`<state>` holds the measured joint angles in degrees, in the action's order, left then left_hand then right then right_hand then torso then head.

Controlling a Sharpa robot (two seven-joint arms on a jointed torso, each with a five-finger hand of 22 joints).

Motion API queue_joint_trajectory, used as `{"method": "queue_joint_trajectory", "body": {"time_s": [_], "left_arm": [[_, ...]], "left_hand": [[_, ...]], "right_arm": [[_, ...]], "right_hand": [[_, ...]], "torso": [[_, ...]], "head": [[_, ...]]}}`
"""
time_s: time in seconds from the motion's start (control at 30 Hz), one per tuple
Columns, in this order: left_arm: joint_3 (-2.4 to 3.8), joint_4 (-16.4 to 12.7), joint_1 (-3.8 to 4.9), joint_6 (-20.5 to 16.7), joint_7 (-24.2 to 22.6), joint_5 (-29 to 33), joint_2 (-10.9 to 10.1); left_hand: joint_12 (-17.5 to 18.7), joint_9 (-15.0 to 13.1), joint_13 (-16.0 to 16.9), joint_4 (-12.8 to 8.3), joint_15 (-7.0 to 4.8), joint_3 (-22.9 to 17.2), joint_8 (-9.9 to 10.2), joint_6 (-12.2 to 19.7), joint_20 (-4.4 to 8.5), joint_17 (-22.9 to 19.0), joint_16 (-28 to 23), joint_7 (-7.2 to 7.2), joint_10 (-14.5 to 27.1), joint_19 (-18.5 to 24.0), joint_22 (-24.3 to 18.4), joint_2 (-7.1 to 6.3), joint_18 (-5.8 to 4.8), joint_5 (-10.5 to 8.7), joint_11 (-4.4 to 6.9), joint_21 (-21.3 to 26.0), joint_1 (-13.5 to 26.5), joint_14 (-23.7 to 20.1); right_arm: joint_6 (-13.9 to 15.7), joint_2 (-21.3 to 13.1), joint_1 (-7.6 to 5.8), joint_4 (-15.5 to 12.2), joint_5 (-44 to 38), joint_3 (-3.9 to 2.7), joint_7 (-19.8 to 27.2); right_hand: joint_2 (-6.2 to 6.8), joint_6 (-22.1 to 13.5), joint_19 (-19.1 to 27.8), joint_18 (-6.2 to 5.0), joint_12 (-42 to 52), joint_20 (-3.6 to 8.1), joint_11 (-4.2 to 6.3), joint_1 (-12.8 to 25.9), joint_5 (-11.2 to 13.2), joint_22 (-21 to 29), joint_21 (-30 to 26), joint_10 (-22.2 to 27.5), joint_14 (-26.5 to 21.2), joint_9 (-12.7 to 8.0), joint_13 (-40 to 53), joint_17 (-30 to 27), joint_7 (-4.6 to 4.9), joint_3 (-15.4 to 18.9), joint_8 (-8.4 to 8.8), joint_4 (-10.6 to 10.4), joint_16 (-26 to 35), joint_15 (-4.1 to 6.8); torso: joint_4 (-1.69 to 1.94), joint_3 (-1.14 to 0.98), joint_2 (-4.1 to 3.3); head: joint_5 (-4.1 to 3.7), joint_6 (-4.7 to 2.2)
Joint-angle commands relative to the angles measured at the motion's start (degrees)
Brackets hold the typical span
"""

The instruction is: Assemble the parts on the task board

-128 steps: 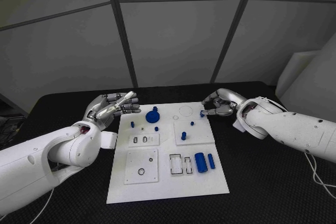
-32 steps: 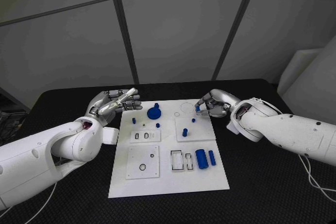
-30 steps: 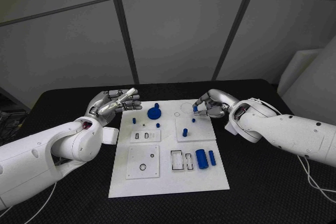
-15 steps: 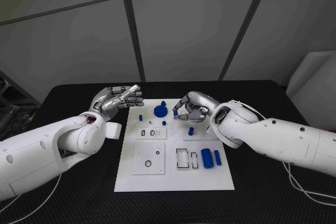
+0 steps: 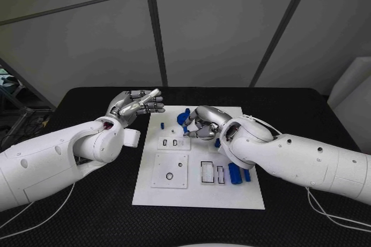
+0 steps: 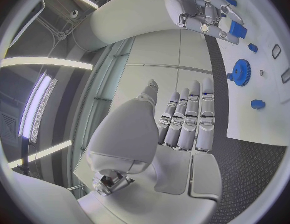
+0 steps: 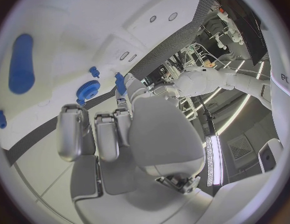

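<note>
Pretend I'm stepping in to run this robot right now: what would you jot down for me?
Left hand: raised beside the task board, fingers together, holding nothing.
Right hand: over the board's far end, pinching a small blue part in its fingers, next to the blue gear.
On the board: the gear, a few small blue pegs, two blue cylinders lying near the right arm.
Done: cannot tell.
Left: place the held part, then the cylinders.

Black table [image 5: 93, 204] with a textured surface; grey wall panels [image 5: 216, 38] divided by dark seams stand behind the table.
</note>
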<state>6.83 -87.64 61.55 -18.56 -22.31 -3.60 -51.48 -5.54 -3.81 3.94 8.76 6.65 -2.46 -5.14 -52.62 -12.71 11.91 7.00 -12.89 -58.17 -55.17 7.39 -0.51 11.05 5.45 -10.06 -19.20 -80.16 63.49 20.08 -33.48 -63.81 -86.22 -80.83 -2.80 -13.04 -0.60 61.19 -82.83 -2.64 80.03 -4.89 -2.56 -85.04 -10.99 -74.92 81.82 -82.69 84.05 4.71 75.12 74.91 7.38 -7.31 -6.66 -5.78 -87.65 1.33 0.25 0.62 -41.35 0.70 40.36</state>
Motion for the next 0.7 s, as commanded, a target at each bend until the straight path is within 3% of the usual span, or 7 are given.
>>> {"method": "queue_joint_trajectory", "body": {"time_s": [0.03,0.33,0.5,0.7], "left_arm": [[0.04,-0.1,0.16,0.5,-0.4,-0.5,0.1],[0.04,-0.1,0.2,0.5,-0.3,-0.5,0.2],[0.04,0.0,0.21,0.5,-0.3,-0.5,0.3],[0.04,0.0,0.21,0.6,-0.2,-0.5,0.3]], "left_hand": [[0.3,0.0,-0.1,-0.4,0.35,-0.1,0.2,0.2,-0.21,0.1,-0.3,-0.1,0.3,-0.2,-0.1,0.57,-0.63,-0.04,0.05,0.4,0.0,0.0],[0.3,0.0,-0.1,-0.4,0.35,-0.1,0.2,0.2,-0.21,0.1,-0.3,-0.1,0.3,-0.2,-0.1,0.57,-0.63,-0.04,0.05,0.4,0.0,0.0],[0.3,0.0,-0.1,-0.4,0.35,-0.1,0.2,0.2,-0.21,0.1,-0.3,-0.1,0.3,-0.2,-0.1,0.57,-0.63,-0.04,0.05,0.4,0.0,0.0],[0.3,0.0,0.0,-0.5,0.35,-0.1,0.2,0.2,-0.21,0.1,-0.3,-0.11,0.3,-0.2,-0.1,0.59,-0.62,-0.05,0.04,0.4,-0.1,0.0]], "right_arm": [[-1.3,0.7,0.38,0.0,-1.5,0.08,-3.6],[-2.0,2.3,1.37,0.2,-3.2,0.27,-4.3],[-2.1,3.0,1.56,0.7,-3.6,0.91,-4.8],[-2.5,3.5,1.64,1.4,-3.7,1.19,-4.9]], "right_hand": [[0.29,0.6,0.1,-0.54,-0.3,0.41,0.26,0.2,-0.4,0.0,-0.1,0.1,4.9,0.1,5.2,10.4,-0.25,-0.2,-0.27,0.0,-0.1,0.45],[0.52,0.6,0.1,-0.54,-0.4,0.43,0.27,0.3,-0.4,0.1,-0.1,0.2,4.9,0.1,5.2,10.3,-0.26,-0.2,-0.28,0.0,-0.1,0.47],[0.6,0.6,0.1,-0.55,-0.4,0.43,0.27,0.4,-0.5,0.1,-0.1,0.2,4.9,0.0,5.2,10.3,-0.25,-0.2,-0.27,0.0,-0.1,0.47],[0.6,0.6,0.1,-0.55,-0.4,0.43,0.27,0.4,-0.5,0.1,-0.1,0.2,4.9,0.0,5.2,10.3,-0.25,-0.2,-0.27,0.0,-0.1,0.47]], "torso": [[-0.03,-0.07,0.02],[0.08,-0.09,0.06],[0.0,-0.13,0.07],[-0.06,-0.15,0.03]], "head": [[0.21,0.26],[0.52,0.58],[0.5,0.83],[0.57,0.88]]}}
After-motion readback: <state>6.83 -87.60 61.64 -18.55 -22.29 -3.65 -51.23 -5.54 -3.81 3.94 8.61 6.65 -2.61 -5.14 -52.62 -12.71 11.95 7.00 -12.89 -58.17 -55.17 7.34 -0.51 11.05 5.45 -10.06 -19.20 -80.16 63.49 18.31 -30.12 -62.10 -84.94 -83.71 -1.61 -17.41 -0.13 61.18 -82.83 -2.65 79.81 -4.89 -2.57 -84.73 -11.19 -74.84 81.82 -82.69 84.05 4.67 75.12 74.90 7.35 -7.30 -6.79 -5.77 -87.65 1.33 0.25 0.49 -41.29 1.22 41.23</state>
